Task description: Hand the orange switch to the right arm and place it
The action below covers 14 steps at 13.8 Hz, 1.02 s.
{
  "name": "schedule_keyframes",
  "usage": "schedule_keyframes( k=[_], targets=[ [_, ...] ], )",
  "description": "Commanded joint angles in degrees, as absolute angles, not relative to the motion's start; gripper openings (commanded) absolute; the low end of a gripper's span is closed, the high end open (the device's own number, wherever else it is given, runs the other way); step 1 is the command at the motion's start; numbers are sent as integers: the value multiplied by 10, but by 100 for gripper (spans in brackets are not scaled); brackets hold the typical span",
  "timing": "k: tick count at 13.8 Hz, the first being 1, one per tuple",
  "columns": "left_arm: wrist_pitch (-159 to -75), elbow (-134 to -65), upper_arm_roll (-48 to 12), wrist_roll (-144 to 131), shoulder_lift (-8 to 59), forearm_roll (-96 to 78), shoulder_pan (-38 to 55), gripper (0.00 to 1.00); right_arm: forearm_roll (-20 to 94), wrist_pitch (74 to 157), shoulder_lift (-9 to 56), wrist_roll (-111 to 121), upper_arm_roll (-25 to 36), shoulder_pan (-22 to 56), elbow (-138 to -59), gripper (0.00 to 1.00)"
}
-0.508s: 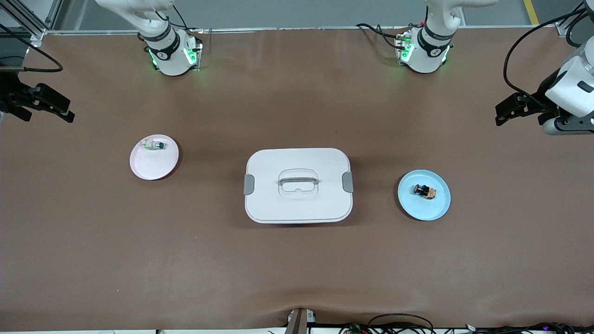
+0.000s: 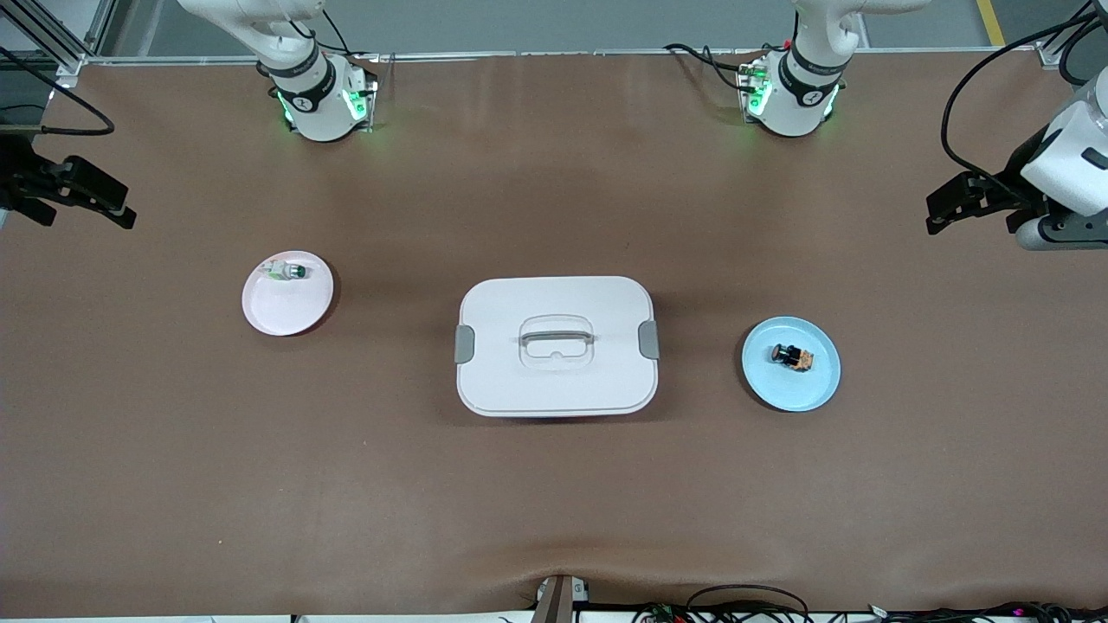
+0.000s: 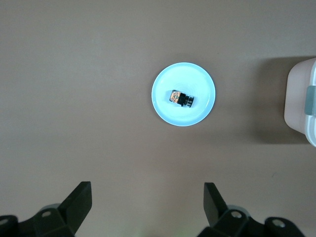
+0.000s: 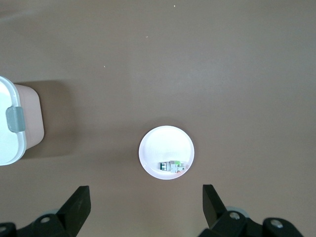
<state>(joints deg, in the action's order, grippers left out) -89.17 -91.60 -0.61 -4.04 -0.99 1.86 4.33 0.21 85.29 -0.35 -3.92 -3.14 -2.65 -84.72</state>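
The orange switch (image 2: 793, 356) (image 3: 181, 98), black with an orange-tan block, lies on its side on a light blue plate (image 2: 801, 394) (image 3: 197, 81) toward the left arm's end of the table. My left gripper (image 2: 939, 214) (image 3: 147, 202) hangs open and empty, high over bare table at that end, well apart from the plate. At the right arm's end, my right gripper (image 2: 121, 212) (image 4: 145, 202) is also open and empty, high over bare table.
A white lidded box (image 2: 555, 345) (image 3: 302, 101) (image 4: 19, 123) with a handle and grey clasps sits mid-table between the plates. A green-capped switch (image 2: 287, 271) (image 4: 173, 166) lies on a pale pink plate (image 2: 281, 311) (image 4: 165, 143) toward the right arm's end.
Both grippers have shifted very slightly. The switches, plates and box have not moved.
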Motion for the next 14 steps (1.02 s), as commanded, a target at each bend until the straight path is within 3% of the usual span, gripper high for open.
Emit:
schedule_keyframes(
  k=[1,10,14],
  targets=[
    [-882,-900,-5,-30,-4,-3,41,100,-5,853,-10,-36,-33,-29,-852,100],
    [-892,-899,-4,-24,32,-30,40,100,-4,856,-4,-42,-33,-30,-849,100],
    [-938,-904,-4,-23,68,-41,41,100,-4,856,-4,-43,-33,-26,-848,100]
  ],
)
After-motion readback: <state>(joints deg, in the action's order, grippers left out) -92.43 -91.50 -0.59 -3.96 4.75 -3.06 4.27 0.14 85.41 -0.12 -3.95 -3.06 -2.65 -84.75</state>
